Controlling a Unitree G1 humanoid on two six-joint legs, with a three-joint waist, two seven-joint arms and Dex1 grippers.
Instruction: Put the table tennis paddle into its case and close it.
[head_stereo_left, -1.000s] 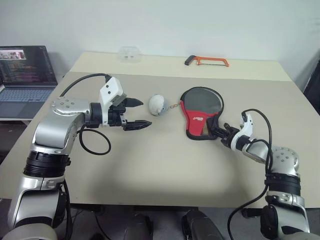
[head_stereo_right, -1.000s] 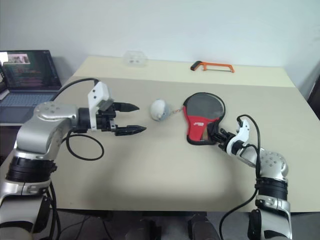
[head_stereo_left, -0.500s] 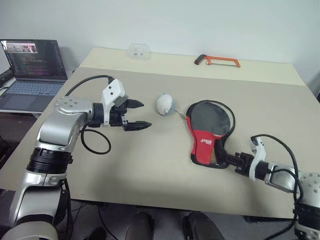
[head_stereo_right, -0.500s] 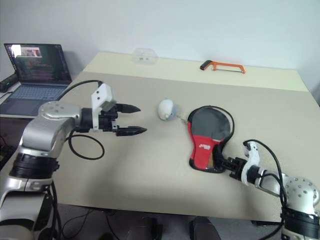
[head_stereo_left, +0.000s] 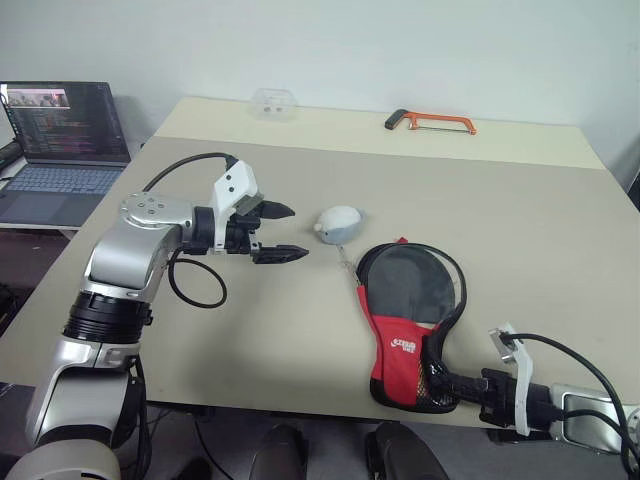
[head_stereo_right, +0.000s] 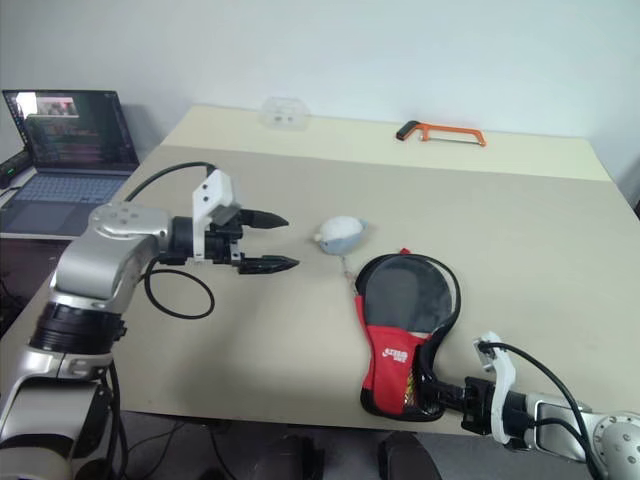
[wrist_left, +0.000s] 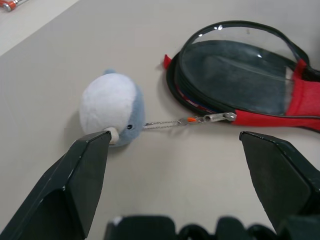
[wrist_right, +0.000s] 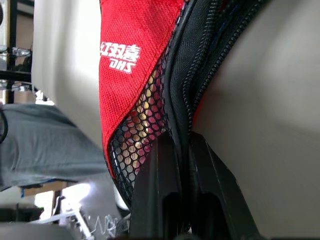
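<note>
The case is lying on the beige table near its front edge, with the narrow handle end reaching the edge. Its red fabric is carrying white lettering, with "DHS" readable under some characters I cannot make out. The round part is showing a dark face under a clear panel, and black mesh is covering the handle end. A thin chain is linking the zip pull to a grey-white charm lying just beyond the case on the table.

The right claw is pinching the black zip edge at the handle end of the case, its fingers pressed together on the fabric. The left claw is hovering over the table beside the charm with its fingers spread wide, holding nothing.

An orange hacksaw and a small clear plastic box are sitting at the far side of the table. An open laptop is standing on a lower desk to the left, in front of a plain pale wall.
</note>
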